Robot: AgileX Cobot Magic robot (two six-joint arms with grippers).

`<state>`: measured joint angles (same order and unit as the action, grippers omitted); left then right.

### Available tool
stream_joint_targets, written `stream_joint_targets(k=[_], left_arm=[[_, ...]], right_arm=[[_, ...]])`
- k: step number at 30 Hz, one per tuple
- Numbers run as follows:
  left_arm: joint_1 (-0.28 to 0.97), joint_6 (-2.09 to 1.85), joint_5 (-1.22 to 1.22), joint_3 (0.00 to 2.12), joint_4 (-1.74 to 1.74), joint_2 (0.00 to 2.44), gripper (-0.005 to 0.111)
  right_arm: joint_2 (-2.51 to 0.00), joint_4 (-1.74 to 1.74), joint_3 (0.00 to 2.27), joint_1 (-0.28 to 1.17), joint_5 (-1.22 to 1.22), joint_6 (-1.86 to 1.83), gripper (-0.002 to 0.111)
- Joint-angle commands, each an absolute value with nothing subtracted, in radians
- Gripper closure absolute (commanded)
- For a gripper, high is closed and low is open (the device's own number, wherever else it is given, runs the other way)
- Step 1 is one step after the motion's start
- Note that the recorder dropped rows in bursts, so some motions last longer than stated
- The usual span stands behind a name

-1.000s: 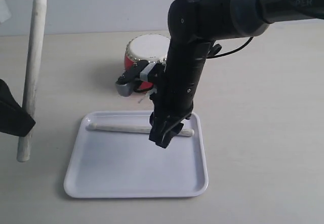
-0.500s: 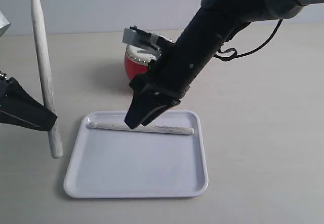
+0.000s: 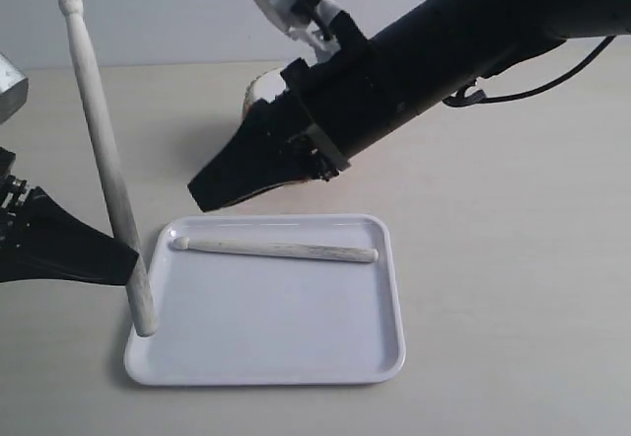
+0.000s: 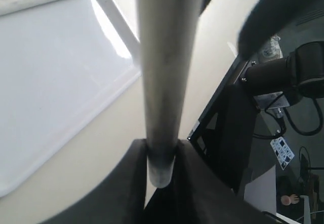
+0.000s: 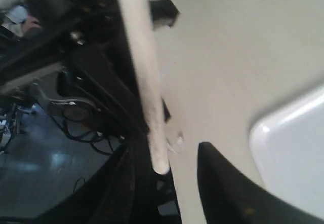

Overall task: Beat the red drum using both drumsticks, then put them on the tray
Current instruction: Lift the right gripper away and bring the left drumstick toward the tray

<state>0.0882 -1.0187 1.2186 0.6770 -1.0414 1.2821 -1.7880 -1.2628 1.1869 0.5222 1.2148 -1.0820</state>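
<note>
Exterior view: first stick (image 3: 286, 250) lies in tray (image 3: 276, 327); left gripper (image 3: 126, 256) pinches second stick (image 3: 99, 130), not yet placed; right gripper (image 3: 207, 194) spread, empty.

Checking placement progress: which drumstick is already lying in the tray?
The flat drumstick lying across the far side of the tray, with nothing gripping it. The upright drumstick is clamped in the left hand, its butt end by the tray's left rim.

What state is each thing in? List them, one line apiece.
Tray: flat on the table.
Left end effector: shut on a drumstick.
Held drumstick: near upright, lower end over the tray's left rim.
Other drumstick: lying flat in the tray.
Right end effector: open, empty.
Red drum: mostly hidden behind the right arm.
</note>
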Motion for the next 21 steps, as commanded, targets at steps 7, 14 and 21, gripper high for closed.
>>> stream_joint_targets(k=[7,14,21], left_arm=[[0.093,-1.039,1.221,0.672,-1.112,1.280,0.107],[0.117,-1.039,1.221,0.672,-1.112,1.280,0.107],[0.171,-1.056,1.221,0.672,-1.162,1.280,0.107]], right_arm=[[-1.725,-1.462,1.101,0.518,1.221,-1.215,0.063],[-1.725,-1.467,1.084,0.518,1.221,-1.228,0.045],[-1.725,-1.511,1.084,0.531,1.221,-1.255,0.045]])
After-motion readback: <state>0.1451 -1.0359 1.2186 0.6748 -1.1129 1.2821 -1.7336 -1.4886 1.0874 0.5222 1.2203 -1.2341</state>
